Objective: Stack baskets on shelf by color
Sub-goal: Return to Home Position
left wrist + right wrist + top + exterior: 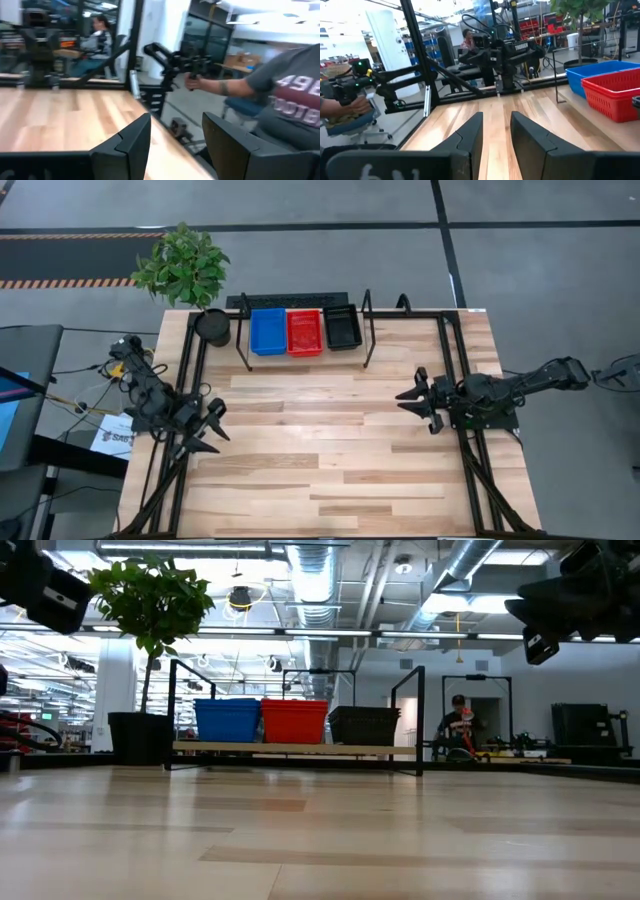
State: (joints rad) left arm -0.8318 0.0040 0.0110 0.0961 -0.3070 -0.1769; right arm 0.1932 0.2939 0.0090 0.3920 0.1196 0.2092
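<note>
Well apart from both end effectors, on the shelf (300, 748): blue baskets (267, 331), red baskets (304, 331), black baskets (342, 327), side by side.
Left end effector (207, 427): empty, fingers part open.
Right end effector (412, 399): empty, fingers parted.
Progress: sorting looks complete; only parking the arms seems left.

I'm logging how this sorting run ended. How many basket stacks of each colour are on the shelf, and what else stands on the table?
blue basket stack: 1
red basket stack: 1
black basket stack: 1
potted plant: 1
Total: 4. The pictures do not show how many baskets each stack holds.
</note>
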